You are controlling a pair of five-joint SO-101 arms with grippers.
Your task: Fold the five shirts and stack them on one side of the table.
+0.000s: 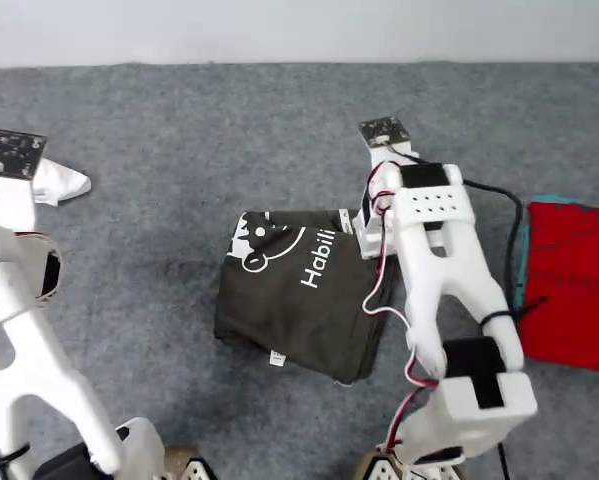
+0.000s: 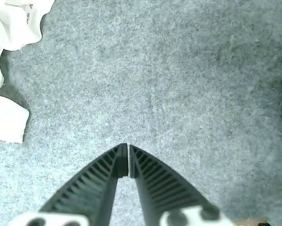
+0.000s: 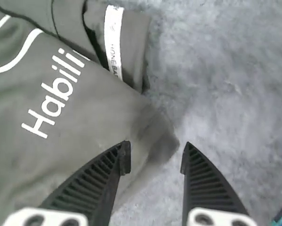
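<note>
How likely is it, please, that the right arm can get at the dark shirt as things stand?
Probably yes: the right end effector is open and sits just over a corner of the dark shirt, its jaws straddling the cloth's edge, and nothing lies between them.

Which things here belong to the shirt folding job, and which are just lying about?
Job: dark shirt, red shirt, white shirt, teal cloth under the red one, left gripper, right gripper.
Lying about: grey table cover.
</note>
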